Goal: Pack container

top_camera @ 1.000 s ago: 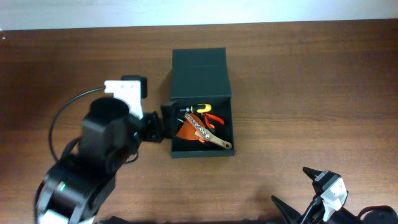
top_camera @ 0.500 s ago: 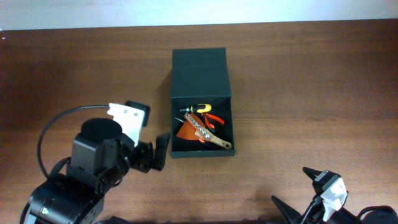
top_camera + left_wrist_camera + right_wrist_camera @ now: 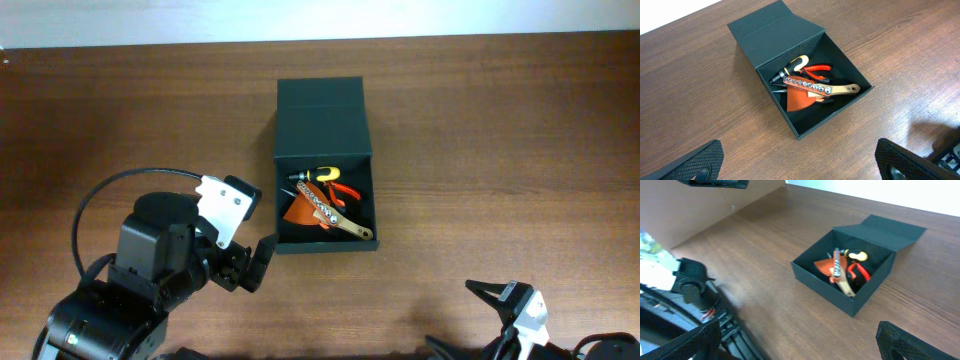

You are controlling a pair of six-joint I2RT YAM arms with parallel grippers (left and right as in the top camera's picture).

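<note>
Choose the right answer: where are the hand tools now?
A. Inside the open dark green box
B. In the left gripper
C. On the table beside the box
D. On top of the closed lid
A: the hand tools lie piled together inside the container, and its lid is folded back open behind them.
</note>
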